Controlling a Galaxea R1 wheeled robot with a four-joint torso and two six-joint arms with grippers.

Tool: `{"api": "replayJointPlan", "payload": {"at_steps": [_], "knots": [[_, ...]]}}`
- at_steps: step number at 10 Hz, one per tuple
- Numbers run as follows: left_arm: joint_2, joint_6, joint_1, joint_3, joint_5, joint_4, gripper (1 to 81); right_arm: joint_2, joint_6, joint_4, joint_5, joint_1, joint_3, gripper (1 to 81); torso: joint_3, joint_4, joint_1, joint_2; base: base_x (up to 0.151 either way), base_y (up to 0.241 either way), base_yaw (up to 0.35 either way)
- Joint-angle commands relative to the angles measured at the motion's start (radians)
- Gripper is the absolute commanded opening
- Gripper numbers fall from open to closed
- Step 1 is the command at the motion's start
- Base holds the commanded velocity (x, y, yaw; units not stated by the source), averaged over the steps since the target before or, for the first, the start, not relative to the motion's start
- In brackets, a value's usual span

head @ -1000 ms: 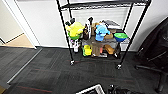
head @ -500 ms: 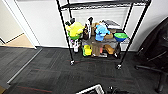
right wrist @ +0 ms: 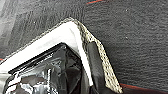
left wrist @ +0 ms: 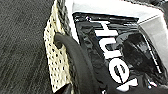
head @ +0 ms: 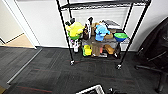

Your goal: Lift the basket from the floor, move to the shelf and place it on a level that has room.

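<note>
Resting at the head view's near edge on the carpet floor (head: 50, 72): woven basket (head: 92, 90), shelf (head: 100, 32) straight ahead, well apart. Pincer grip impossible to tell.

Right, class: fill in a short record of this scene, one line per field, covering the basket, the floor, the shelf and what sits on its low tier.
basket: cream woven sides, pale rim, black inside with white marks; its corner shows at the bottom edge of the head view
floor: dark grey carpet tiles
shelf: black wire rack on small castors, against the white wall
low tier: colourful toys, among them a yellow one and an orange one
beside the rack: dark chair
</note>
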Motion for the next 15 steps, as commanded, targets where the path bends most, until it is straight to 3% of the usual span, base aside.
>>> {"api": "replayJointPlan", "payload": {"at_steps": [1,5,6,9,10,11,12,13,15], "knots": [[-0.002,-0.004,-0.087,0.019,0.051,-0.007,81.1,0.004,0.009,0.014,-0.043,0.108,-0.001,1.0,0.0,0.0,0.0,0.0,0.0,0.0,0.0],[-0.005,-0.004,-0.085,0.023,0.049,-0.004,81.1,0.002,0.011,0.022,-0.042,0.105,-0.002,1.0,0.0,0.0,0.0,0.0,0.0,0.0,0.0],[-0.01,-0.004,-0.085,0.034,0.047,-0.004,1.0,0.002,0.011,0.022,-0.042,0.102,-0.002,1.0,0.0,0.0,0.0,0.0,0.0,0.0,0.0],[-0.08,-0.021,-0.088,0.149,0.044,-0.026,1.0,-0.016,0.028,0.032,-0.032,0.096,0.012,1.0,0.0,0.0,0.0,0.0,0.0,0.0,0.0],[-0.116,-0.024,-0.093,0.201,0.047,-0.029,1.0,-0.03,0.028,0.069,-0.022,0.089,0.033,1.0,0.0,0.0,0.0,0.0,0.0,0.0,0.0],[-0.146,-0.026,-0.108,0.236,0.075,-0.03,1.0,-0.054,0.028,0.113,-0.006,0.077,0.073,1.0,0.0,0.0,0.0,0.0,0.0,0.0,0.0],[-0.158,-0.026,-0.12,0.241,0.166,-0.027,1.0,-0.074,0.028,0.149,0.014,0.065,0.102,1.0,0.0,0.0,0.0,0.0,0.0,0.0,0.0],[-0.171,-0.026,-0.128,0.23,0.215,-0.041,1.0,-0.096,0.028,0.189,0.034,0.05,0.134,1.0,0.0,0.0,0.0,0.0,0.0,0.0,0.0],[-0.188,-0.026,-0.131,0.259,0.219,-0.053,1.0,-0.122,0.028,0.226,0.049,0.03,0.179,1.0,0.0,0.0,0.0,0.0,0.0,0.0,0.0]]}}
